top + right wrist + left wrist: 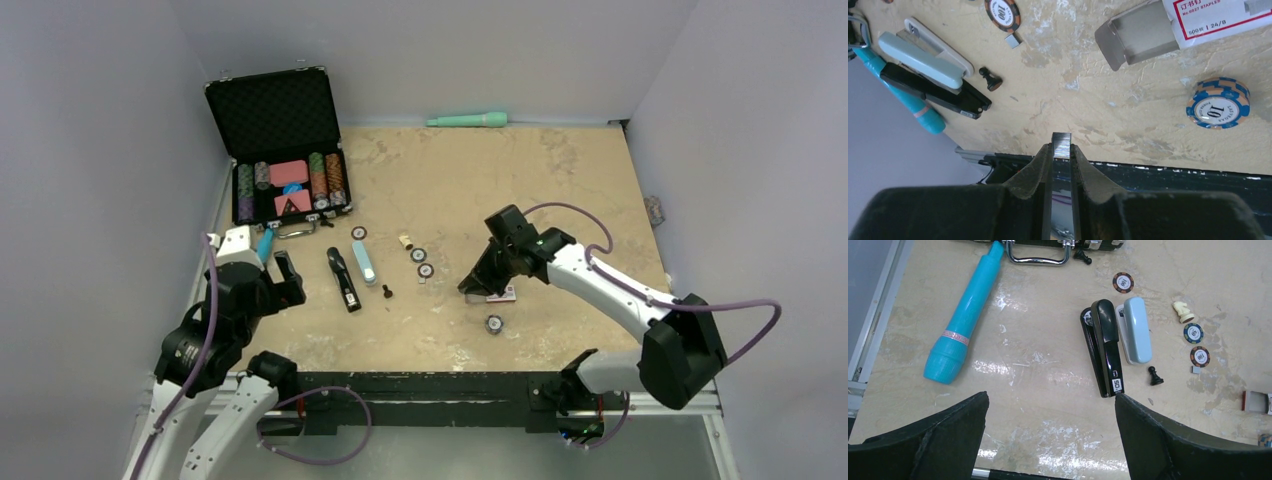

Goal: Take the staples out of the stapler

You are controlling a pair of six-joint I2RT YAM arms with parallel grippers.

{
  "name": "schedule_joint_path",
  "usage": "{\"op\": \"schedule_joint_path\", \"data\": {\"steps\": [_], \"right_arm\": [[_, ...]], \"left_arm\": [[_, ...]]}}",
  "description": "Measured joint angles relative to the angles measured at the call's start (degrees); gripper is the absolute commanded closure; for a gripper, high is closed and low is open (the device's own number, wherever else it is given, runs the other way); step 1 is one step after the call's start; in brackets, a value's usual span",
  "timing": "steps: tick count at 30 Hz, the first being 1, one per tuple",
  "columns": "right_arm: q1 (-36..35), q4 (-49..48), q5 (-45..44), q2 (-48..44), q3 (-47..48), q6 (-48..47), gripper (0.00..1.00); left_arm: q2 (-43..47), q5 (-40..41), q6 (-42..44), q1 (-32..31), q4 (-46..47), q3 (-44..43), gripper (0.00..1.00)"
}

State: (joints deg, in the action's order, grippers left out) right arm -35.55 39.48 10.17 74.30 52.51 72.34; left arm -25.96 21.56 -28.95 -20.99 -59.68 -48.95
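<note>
Two containers sit on the mottled beige counter [560, 200].
- Black hard-shell case [262, 108], far left corner, lid raised. The base holds rows of striped poker chips [326, 176] and flat pink boxes [288, 172].
- Small staple box [1218, 17], a white sleeve with red print. Its grey inner tray [1133, 37] is slid out, floor showing.

Short silvery ribbed strip of staples [1062, 142]: off the counter, pinched in the right claw [1061, 156], which is clenched on it. The ribbed end sticks out past the tips toward the counter. The rest shows between the pads, its long axis along the fingers.

Left claw [1050, 397]: spread wide, holding nothing, both tips high above the counter, left of the black stapler [1105, 347]. The pale blue stapler [1138, 330] lies alongside that one, with a small gap between them.

Nearby:
- black pawn [1154, 376]
- cream knight [1184, 312]
- turquoise cylinder [965, 320]
- blue-and-orange chip marked 10 [1218, 102], near the tray
- small grey metal piece [1195, 370], just beside a red-edged chip [1200, 356]
</note>
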Motion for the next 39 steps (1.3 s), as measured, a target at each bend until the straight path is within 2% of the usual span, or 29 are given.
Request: {"op": "schedule_joint_path", "data": {"steps": [10, 39], "right_arm": [[1.62, -3.08, 0.26, 8.50, -0.26, 2.80, 1.00], [6.75, -1.49, -3.13, 15.34, -0.74, 4.00, 1.00]], "left_arm": [[1.81, 0.31, 0.02, 2.25, -0.02, 0.00, 0.00], [1.79, -0.42, 0.04, 3.65, 0.04, 0.02, 0.01]]}}
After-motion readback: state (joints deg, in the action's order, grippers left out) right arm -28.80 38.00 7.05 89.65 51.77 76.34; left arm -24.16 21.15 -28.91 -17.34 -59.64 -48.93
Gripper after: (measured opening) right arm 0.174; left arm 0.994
